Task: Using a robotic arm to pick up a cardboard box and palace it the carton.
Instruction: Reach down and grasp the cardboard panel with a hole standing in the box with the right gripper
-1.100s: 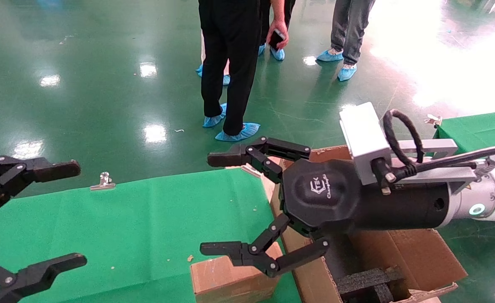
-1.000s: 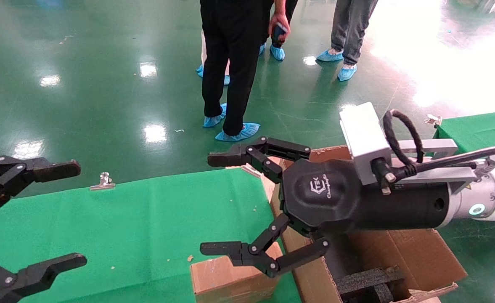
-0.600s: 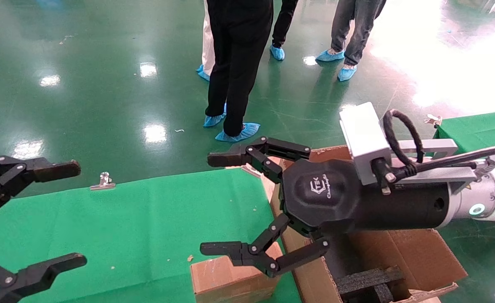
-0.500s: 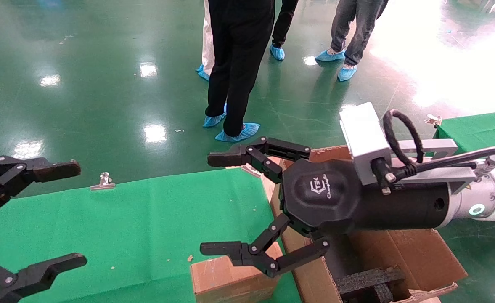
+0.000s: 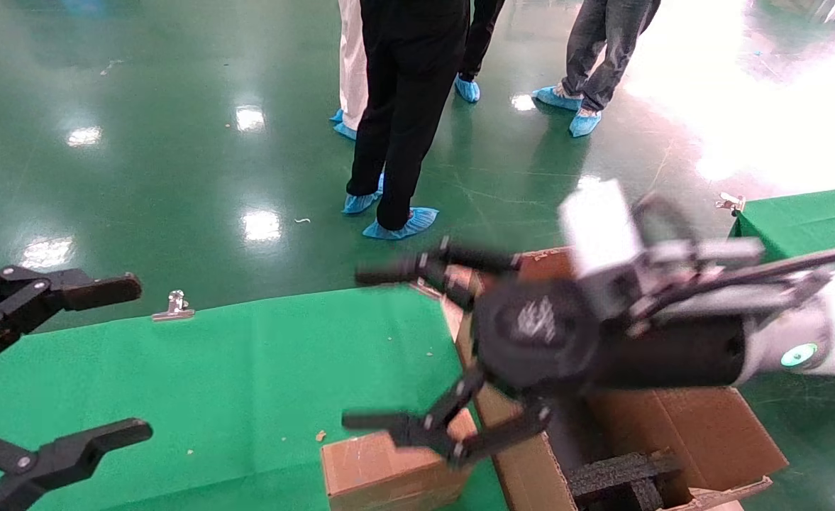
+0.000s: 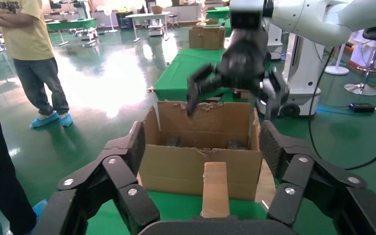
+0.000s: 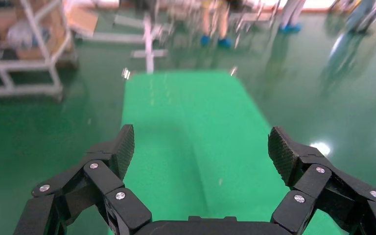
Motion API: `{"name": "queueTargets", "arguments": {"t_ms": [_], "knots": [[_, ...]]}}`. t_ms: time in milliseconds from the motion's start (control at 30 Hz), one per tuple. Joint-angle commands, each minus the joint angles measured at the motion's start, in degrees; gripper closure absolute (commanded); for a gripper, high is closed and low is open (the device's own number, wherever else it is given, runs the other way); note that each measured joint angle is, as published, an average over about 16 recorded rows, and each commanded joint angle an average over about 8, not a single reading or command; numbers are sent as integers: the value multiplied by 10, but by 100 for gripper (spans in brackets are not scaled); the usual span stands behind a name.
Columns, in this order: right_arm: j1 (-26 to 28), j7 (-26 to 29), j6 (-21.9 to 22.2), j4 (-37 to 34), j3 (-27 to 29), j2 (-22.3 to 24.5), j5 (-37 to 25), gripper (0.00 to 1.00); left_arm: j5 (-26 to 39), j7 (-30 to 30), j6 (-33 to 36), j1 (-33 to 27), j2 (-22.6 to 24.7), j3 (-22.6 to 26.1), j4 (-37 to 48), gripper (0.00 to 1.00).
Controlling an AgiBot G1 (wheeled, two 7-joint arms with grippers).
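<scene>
The small sealed cardboard box [image 5: 389,472] lies on the green cloth at the table's near edge, beside the carton [image 5: 701,426], which has black foam blocks [image 5: 616,474] inside. My right gripper [image 5: 367,348], on the white arm, is open and empty. It hovers above the cloth with its lower finger just over the small box. My left gripper [image 5: 130,358] is open and empty at the far left. In the left wrist view the small box [image 6: 215,188] stands in front of the carton [image 6: 176,166], with the right gripper [image 6: 235,83] above the carton.
A green cloth [image 5: 233,383] covers the table, with a metal clip [image 5: 174,305] on its far edge. Another green table [image 5: 807,220] is at the right. People in blue shoe covers [image 5: 396,106] stand on the glossy floor beyond.
My right arm has started to move and its wrist has dropped slightly. My left gripper has started to close. The people behind stand where they were.
</scene>
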Motion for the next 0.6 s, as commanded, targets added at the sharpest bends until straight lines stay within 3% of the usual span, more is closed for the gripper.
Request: {"name": "queueTargets", "arguments": {"t_ms": [33,600], "knots": [[8,2,-6,-3,-11,-4,-19,0,0,0,0,0,0,0,0,100],[140,-51,-31,-75,-170,-85,-248,0,0,0,0,0,0,0,0,100]]}}
